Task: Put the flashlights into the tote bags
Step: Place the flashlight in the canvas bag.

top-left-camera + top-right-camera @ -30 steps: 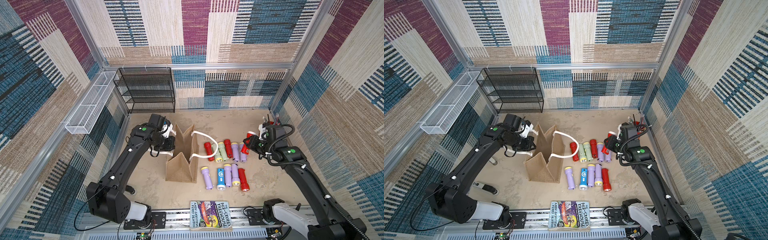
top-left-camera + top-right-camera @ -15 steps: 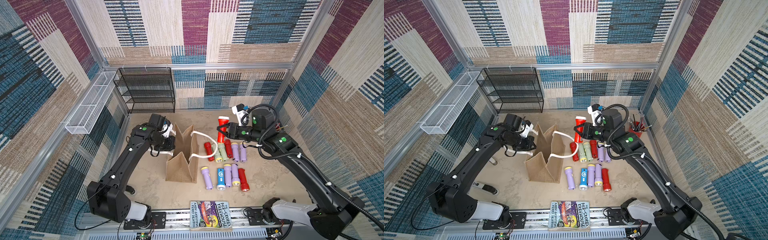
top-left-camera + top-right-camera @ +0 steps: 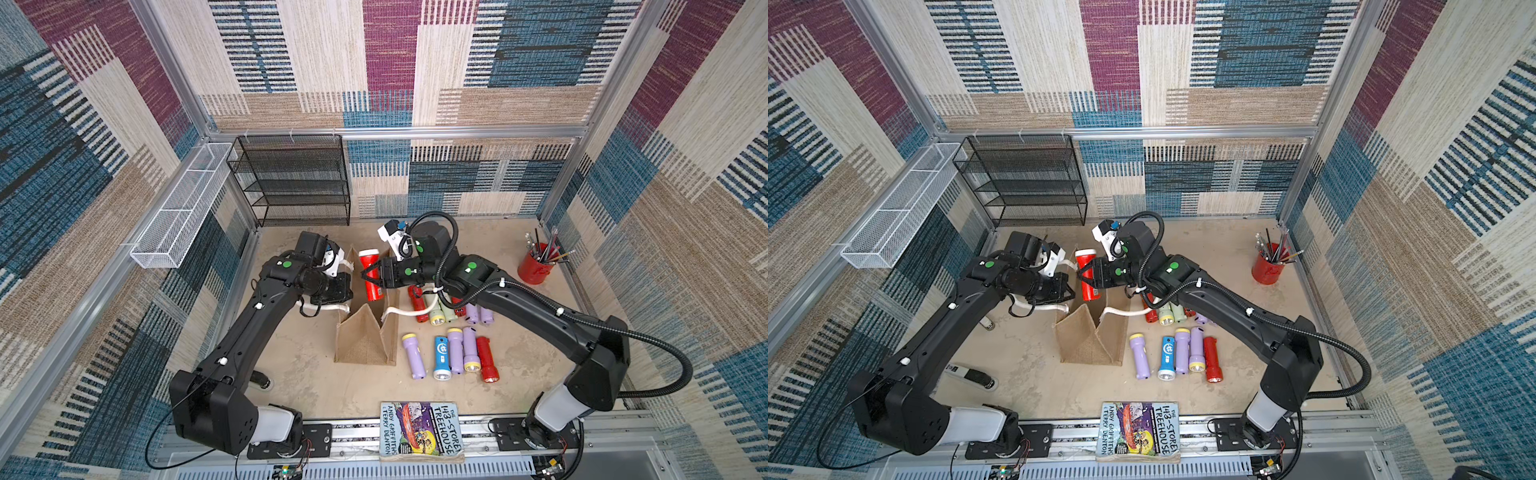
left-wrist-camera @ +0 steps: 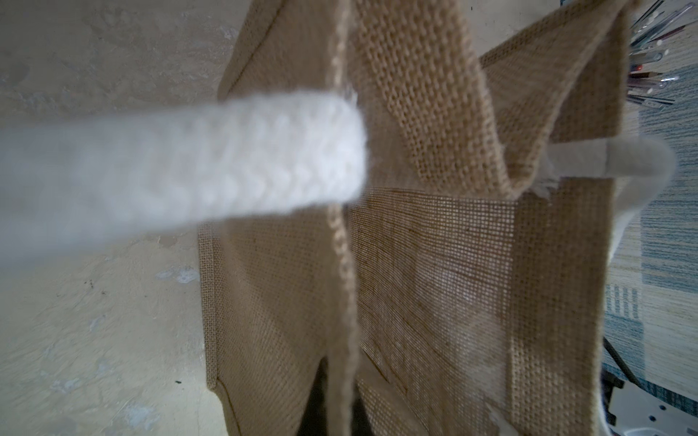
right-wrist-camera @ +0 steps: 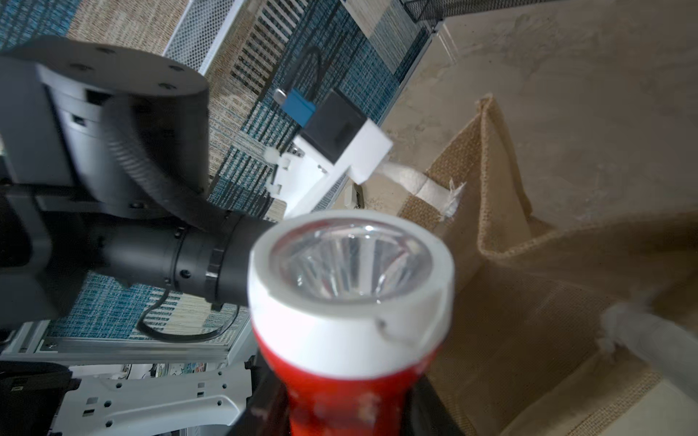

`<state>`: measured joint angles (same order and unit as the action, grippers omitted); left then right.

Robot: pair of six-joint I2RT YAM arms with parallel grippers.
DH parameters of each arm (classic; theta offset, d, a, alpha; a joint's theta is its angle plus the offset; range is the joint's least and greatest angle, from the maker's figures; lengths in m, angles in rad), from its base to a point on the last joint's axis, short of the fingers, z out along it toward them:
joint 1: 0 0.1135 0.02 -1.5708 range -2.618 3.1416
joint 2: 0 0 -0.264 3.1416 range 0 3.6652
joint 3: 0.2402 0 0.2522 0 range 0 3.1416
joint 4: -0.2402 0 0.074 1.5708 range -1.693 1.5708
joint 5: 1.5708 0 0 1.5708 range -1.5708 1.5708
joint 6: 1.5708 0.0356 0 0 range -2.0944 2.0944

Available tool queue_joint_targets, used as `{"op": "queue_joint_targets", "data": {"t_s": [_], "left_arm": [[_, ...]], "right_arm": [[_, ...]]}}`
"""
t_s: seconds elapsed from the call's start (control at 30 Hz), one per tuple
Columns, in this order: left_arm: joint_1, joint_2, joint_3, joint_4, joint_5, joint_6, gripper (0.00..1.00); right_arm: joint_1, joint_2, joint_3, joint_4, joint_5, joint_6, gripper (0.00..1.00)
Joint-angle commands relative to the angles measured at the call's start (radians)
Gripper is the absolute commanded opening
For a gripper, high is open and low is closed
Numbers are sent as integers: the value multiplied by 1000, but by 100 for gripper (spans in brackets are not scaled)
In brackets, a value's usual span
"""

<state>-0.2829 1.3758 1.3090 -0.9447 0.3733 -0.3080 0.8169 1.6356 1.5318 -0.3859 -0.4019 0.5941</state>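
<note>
Over the last second the right gripper [image 3: 368, 277] has swung away from the red pencil cup [image 3: 536, 272], crossed the rows of flashlights, and now hangs over the mouth of the tote bag [image 3: 361, 345]. The left arm has not shifted.

In both top views the right jaws pinch a red flashlight [image 3: 375, 291] at mid-body, head uppermost and tail toward the opening below them. The left gripper [image 3: 347, 286] is pressed shut on the rim of the bag's burlap wall, just beside the white rope handle. The other flashlights [image 3: 451, 353] lie on the table, behind the right jaws and under that forearm.

In the left wrist view, the rope handle [image 4: 189, 170] runs in from the left edge to the burlap rim [image 4: 415, 113], above the finger tips, and the bag's mouth gapes beyond.

In the right wrist view, the flashlight [image 5: 351, 294] fills the space between the jaws, lens facing the camera, with the bag [image 5: 528, 302] open just past it.

The carry looks finished, so what remains for this one is probably to lower and release it.
</note>
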Motion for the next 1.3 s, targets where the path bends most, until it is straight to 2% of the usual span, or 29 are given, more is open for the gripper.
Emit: {"op": "queue_joint_targets", "data": {"t_s": [0.0,0.17,0.27,0.5,0.73,0.9,1.03,1.27], "left_arm": [[4,-19,-15,21,15,-15,4],[8,-50,-50,58,33,-35,4],[10,-58,-69,72,70,-28,4],[16,-71,-80,77,88,-23,4],[64,-106,-82,80,50,-40,4],[109,-134,-119,131,134,-75,4],[110,-126,-135,145,183,-87,5],[110,-129,-165,175,243,-103,5]], "right_arm": [[5,2,-17,56,54,53,31],[14,27,-96,153,28,124,32],[28,88,-56,154,23,117,32],[59,215,115,-35,73,57,33],[61,153,92,-199,127,21,33],[60,127,39,-230,132,3,33],[65,201,64,-267,70,-22,33],[74,380,276,-400,65,-76,32]]}}
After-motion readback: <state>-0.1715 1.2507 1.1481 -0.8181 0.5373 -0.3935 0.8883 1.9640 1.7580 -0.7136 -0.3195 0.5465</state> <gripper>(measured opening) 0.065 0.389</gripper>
